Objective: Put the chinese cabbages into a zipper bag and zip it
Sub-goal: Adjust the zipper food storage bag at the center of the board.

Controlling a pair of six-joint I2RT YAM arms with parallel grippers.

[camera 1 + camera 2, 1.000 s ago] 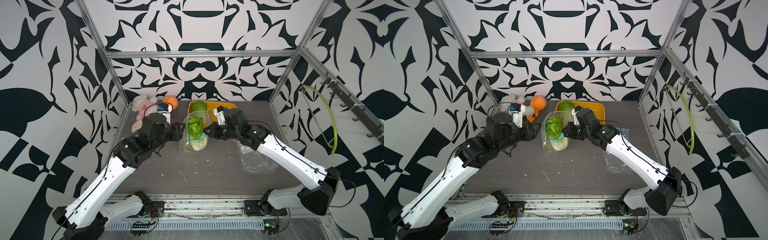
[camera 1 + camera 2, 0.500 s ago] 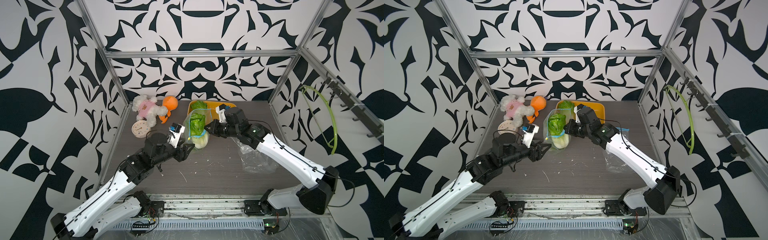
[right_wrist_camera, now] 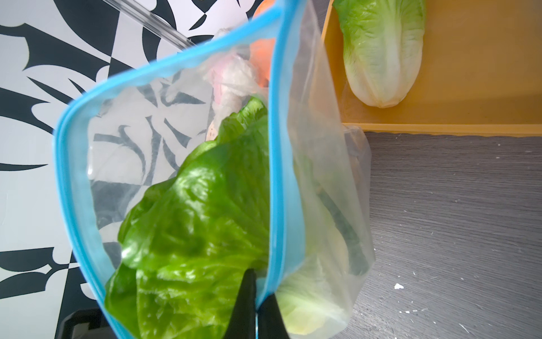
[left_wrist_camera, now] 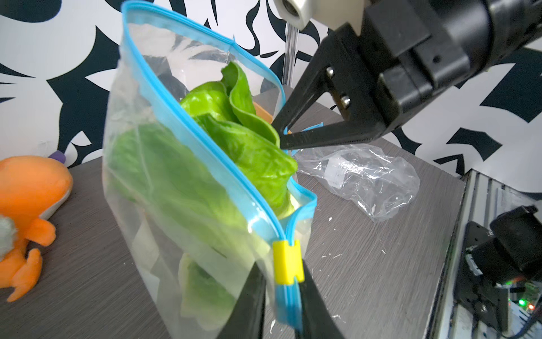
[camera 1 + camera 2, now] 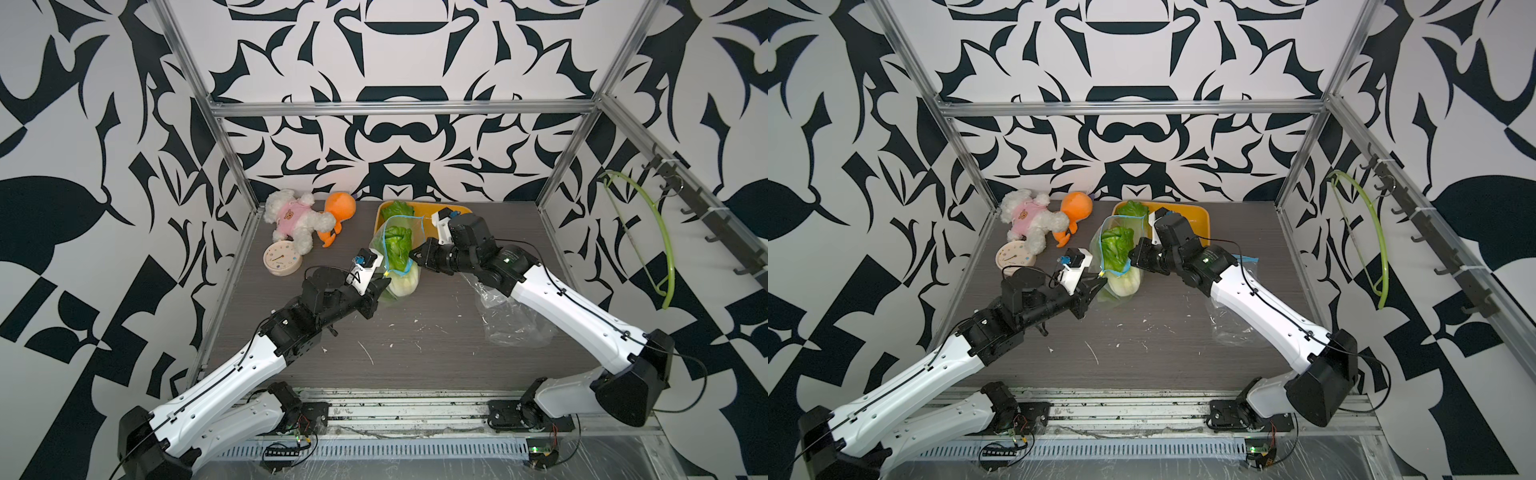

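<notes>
We've just clamped our left gripper [image 4: 281, 296] onto the clear, blue-rimmed zipper bag [image 4: 137, 88]; right gripper [image 3: 255, 296] pinches its rim. Two leafy green chinese cabbages [image 4: 249, 152] are inside; the third cabbage [image 3: 381, 58] remains on the far yellow tray [image 3: 469, 88].

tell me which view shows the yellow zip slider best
The left wrist view: the yellow slider is large and sharp on the blue track of the zipper bag. In both top views it is a tiny yellow speck. The right wrist view does not show it.
</notes>
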